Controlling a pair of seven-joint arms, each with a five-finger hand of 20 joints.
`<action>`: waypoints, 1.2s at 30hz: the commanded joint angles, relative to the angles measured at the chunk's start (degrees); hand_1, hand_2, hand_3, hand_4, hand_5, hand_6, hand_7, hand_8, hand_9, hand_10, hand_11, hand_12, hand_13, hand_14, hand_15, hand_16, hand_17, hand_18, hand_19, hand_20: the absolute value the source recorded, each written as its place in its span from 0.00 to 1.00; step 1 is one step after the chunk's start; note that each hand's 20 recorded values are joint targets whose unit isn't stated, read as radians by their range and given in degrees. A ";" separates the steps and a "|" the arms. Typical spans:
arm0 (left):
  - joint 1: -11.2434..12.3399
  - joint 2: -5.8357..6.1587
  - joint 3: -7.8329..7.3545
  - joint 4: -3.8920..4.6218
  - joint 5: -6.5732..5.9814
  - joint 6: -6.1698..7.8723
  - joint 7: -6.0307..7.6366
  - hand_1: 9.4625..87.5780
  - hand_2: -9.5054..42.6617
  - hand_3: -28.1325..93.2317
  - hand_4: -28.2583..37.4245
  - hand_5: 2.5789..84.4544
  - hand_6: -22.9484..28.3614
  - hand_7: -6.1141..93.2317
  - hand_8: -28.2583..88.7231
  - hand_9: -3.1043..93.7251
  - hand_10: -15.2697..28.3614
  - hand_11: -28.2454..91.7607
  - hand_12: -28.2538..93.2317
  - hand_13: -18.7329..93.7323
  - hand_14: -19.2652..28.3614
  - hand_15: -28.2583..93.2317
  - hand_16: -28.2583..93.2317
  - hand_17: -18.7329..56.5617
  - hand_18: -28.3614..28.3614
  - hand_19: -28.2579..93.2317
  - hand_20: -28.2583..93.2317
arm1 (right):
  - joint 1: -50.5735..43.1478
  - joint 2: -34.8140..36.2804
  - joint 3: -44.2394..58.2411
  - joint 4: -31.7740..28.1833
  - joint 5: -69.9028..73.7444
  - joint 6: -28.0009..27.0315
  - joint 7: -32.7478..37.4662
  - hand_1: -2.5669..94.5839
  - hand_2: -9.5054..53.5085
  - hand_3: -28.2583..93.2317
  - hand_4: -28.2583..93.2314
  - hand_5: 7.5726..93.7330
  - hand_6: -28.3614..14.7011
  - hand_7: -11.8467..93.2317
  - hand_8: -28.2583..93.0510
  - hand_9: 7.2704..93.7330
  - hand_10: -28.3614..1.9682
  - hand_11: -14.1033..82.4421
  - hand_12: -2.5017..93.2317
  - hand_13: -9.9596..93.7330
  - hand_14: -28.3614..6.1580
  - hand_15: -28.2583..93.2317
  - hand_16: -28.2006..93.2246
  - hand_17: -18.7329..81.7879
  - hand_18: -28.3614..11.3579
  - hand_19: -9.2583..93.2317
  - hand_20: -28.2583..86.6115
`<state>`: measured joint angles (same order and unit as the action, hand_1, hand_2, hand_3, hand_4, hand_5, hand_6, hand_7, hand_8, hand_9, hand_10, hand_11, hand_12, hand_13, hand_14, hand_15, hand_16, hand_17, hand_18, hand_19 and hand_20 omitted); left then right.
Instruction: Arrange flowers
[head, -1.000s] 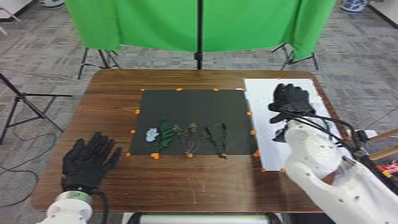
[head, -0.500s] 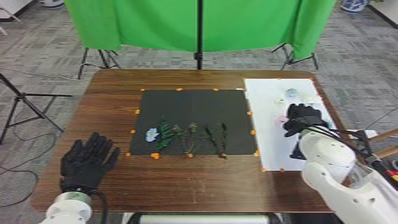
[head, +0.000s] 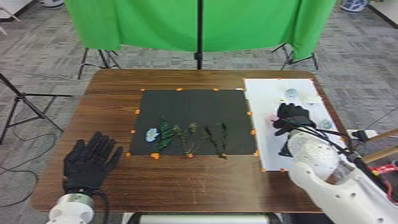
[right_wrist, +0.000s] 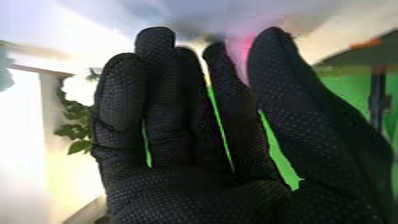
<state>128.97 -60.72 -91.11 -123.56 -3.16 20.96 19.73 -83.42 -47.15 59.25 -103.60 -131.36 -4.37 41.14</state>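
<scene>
From where I stand, the right robot hand (head: 293, 117) is over the white sheet (head: 265, 95) with its fingers partly curled, a blurred pink thing (right_wrist: 239, 50) showing by its fingertips, touching or not I can't tell. The blue flower (head: 152, 134) and green sprigs (head: 188, 139) lie along the black mat's (head: 195, 106) near side, and the left robot hand (head: 87, 165) is open over the bench (head: 191, 187).

right arm (head: 340, 194): white, rounded | cables (head: 357, 161): black | robot hand (head: 294, 120): black, dotted
</scene>
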 joint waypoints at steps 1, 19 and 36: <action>2.15 -0.60 1.04 1.64 -0.39 2.52 -1.32 0.30 0.42 0.85 0.00 0.51 0.58 0.31 0.14 0.44 0.67 0.51 0.33 0.46 0.70 0.67 0.18 0.21 0.76 0.58 0.39 | 0.52 -0.82 -2.37 2.51 -3.33 4.31 0.53 0.63 0.07 0.73 0.00 0.71 0.59 0.34 0.28 0.77 0.48 0.32 0.31 0.70 0.46 0.63 0.47 0.50 0.11 0.89 0.55; 1.82 -0.85 0.70 1.70 -0.31 2.82 -1.46 0.29 0.43 0.85 0.00 0.51 0.58 0.32 0.13 0.44 0.67 0.51 0.33 0.46 0.70 0.67 0.18 0.21 0.76 0.58 0.39 | 4.76 1.05 -7.50 0.53 -9.45 26.18 -4.35 0.64 0.03 0.79 0.00 0.78 0.57 0.41 0.33 0.89 0.55 0.28 0.45 0.75 0.59 0.58 0.57 0.52 0.13 0.88 0.57; 1.26 0.77 0.88 1.66 -0.55 3.00 -0.81 0.29 0.43 0.85 0.00 0.50 0.58 0.32 0.13 0.44 0.66 0.52 0.32 0.46 0.67 0.66 0.18 0.21 0.75 0.58 0.39 | 32.94 -14.75 -32.89 14.74 -7.20 26.14 -16.10 0.63 0.03 0.80 0.00 0.78 0.58 0.42 0.33 0.89 0.56 0.28 0.45 0.75 0.60 0.57 0.57 0.52 0.13 0.88 0.56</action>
<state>128.96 -60.67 -91.34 -123.95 -3.20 21.87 19.43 -62.31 -52.65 34.52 -93.80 -138.34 21.65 28.97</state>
